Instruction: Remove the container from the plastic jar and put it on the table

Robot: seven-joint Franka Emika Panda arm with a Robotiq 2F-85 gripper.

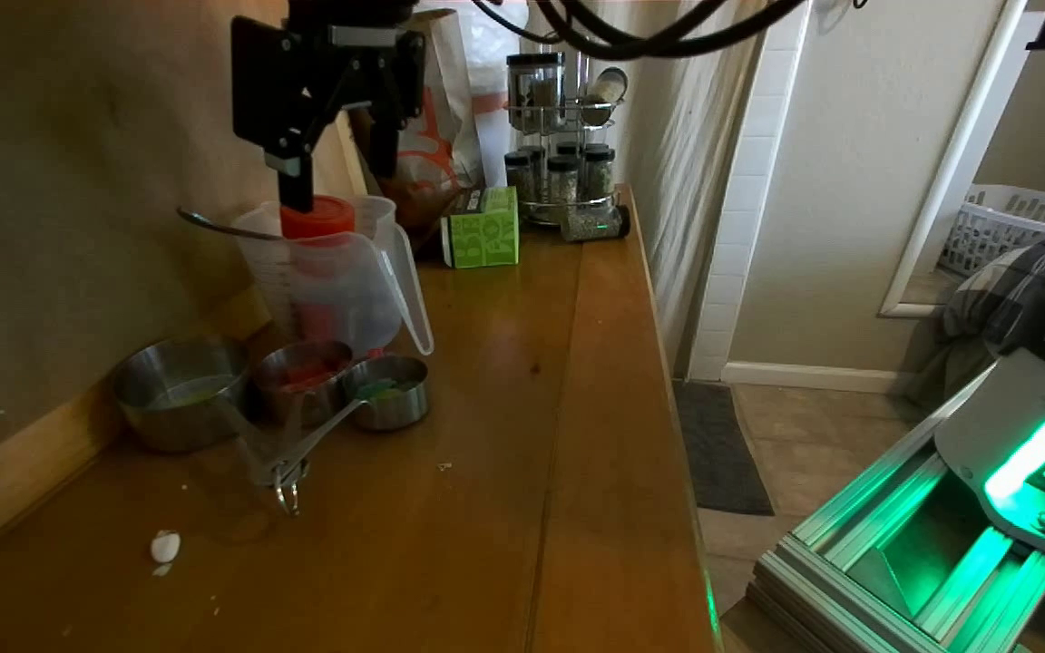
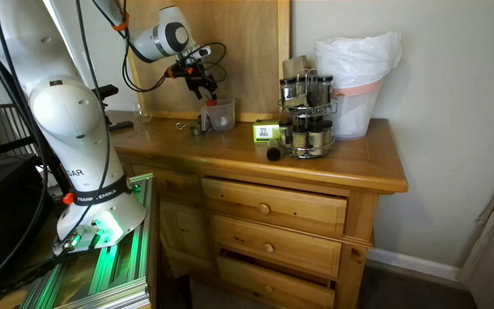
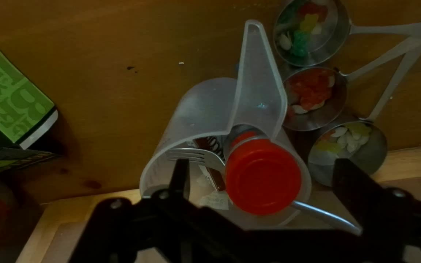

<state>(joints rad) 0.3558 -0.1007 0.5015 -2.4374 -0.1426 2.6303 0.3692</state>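
Black gripper (image 3: 261, 164) spread wide over one red-capped container (image 3: 263, 179)

Nearest the lens in the wrist view, two dark fingers (image 3: 182, 175) stand well apart, the cap (image 3: 263, 186) in the gap between them; whether either touches it cannot be told. That one container stands inside one clear plastic jar (image 3: 205, 109), its cap at rim height and its red body showing through the wall in an exterior view. One fork (image 3: 210, 159) shares the jar, and one metal handle (image 3: 327, 213) juts past the rim. Three metal measuring cups (image 1: 395, 404) sit just beside it on the table (image 1: 450, 544), handles meeting, with red, green, yellow and pale pieces (image 3: 309, 89) inside. One green box (image 1: 483, 238) and one spice jar (image 1: 593, 223) on its side lie near one two-tier spice rack (image 2: 309, 113).

White and jointed, one arm (image 2: 71, 109) reaches from its base (image 2: 129, 212) over the table, wrist bent so that the gripper points down.

"FRANK" and "EMIKA" read on the base's dark band (image 2: 120, 186). "B" can be made out on the box, which also carries a barcode (image 2: 266, 131); packaging (image 3: 205, 143) inside the jar bears lettering too partial to read.
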